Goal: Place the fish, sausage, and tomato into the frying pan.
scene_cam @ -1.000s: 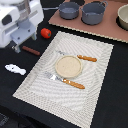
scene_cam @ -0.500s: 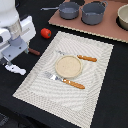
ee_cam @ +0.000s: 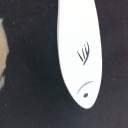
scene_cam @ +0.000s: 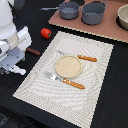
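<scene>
1. Exterior view, far left: my arm hangs low over the dark tabletop, hiding my gripper; the fish (scene_cam: 20,70) shows only as a white tip beneath me. I cannot tell how wide my jaws stand, or whether they grip anything.
2. Just right of me, the sausage (scene_cam: 33,51) and the tomato (scene_cam: 46,33) wait beside the striped placemat (scene_cam: 95,85).
3. Further right, at the back, the frying pan (scene_cam: 68,9) sits on the brown board, well apart.
4. My wrist camera looks straight down on the fish (ee_cam: 78,52), probably because it's my first pick.
</scene>
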{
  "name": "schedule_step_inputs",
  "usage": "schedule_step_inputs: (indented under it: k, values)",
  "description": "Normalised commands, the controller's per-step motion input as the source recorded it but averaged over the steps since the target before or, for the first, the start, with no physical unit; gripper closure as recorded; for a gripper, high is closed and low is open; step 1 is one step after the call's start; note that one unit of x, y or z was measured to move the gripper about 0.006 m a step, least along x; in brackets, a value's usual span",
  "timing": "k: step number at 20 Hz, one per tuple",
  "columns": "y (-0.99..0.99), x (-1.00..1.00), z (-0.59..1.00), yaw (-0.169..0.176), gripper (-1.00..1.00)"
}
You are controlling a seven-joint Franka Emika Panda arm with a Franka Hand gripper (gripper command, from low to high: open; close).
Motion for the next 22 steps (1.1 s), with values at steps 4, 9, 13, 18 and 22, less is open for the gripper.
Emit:
schedule_step_inputs:
  k: [4,9,13,18,22]
  values:
    - [0.00,-0.02,-0.35,0.021,-1.00]
    - [-0.10,-0.04,-0.11,0.001,-1.00]
    - [-0.20,-0.06,-0.02,0.000,1.00]
    - [-0.15,0.00,-0.01,0.001,1.00]
    - [-0.14,0.00,-0.03,0.000,1.00]
